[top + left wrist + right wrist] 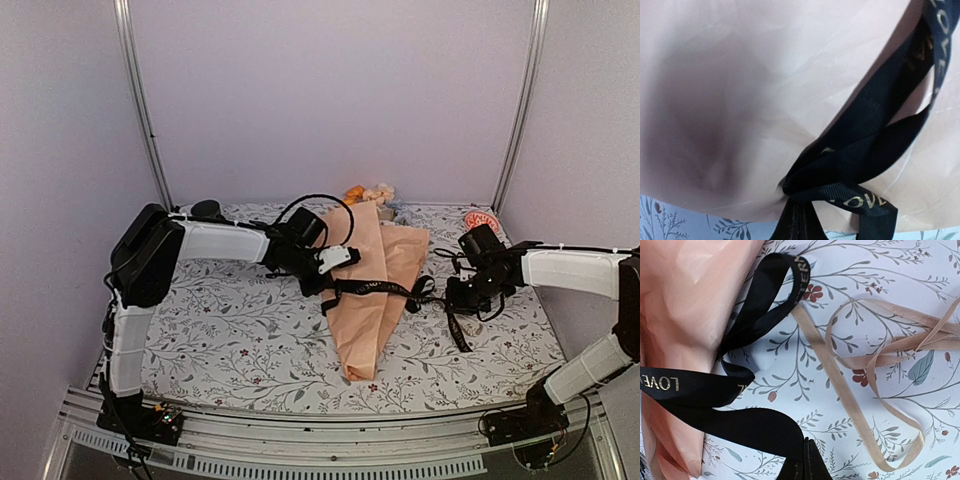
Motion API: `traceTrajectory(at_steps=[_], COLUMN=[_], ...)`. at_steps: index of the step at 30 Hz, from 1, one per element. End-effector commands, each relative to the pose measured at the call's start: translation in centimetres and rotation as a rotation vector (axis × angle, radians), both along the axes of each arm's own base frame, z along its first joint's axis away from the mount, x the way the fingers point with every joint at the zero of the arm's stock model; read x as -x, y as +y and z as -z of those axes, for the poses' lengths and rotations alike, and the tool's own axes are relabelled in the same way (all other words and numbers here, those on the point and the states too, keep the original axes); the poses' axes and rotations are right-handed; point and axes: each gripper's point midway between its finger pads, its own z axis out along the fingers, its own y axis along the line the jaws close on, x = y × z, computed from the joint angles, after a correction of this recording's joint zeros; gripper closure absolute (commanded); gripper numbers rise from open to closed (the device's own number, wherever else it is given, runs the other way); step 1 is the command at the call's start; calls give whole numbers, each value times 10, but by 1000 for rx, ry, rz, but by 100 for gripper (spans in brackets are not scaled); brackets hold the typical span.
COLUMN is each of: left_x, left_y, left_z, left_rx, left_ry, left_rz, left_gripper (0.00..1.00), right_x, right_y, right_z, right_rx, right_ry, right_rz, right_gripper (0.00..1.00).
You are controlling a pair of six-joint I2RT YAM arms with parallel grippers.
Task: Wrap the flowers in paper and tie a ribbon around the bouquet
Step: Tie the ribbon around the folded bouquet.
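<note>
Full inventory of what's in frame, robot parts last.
paper: 1, peach-orange, rolled into a cone, table centre
flowers: 1 bunch, orange and pale blooms, sticking out of the cone's far end
ribbon: 1, black with gold lettering, across the cone's middle
cord: 1, tan, loose on the cover right of the cone
round thing: 1, red and white, far right; too small to identify
cover: 1, white floral, over the table
left gripper: 1, black, shut on ribbon, left of cone
right gripper: 1, black, shut on ribbon, right of cone

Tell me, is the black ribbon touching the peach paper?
Touching. The left wrist view shows the ribbon twisted into loops against the paper.
</note>
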Motion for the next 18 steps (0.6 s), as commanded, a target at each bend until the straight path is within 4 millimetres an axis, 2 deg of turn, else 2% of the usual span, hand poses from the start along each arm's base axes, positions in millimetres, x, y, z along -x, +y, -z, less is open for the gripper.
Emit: traceTrajectory(at_steps=[1, 6, 11, 18], left_x=[-4, -2, -13, -23], left_y=[21, 32, 65, 97], left_z=[-19, -16, -16, -23], left_rx=[12, -6, -30, -32], left_ry=[-1, 17, 1, -16], left_rz=[-49, -71, -153, -246], left_gripper=[100, 100, 100, 100], right_x=[-21, -35, -49, -64], right_y=[-4, -5, -38, -61], right_z=[-13, -15, -13, -9], right_rx=[-85, -120, -140, -172], right_ry=[-45, -47, -40, -34], right_rz=[-11, -22, 58, 102], right_gripper=[99, 99, 99, 99])
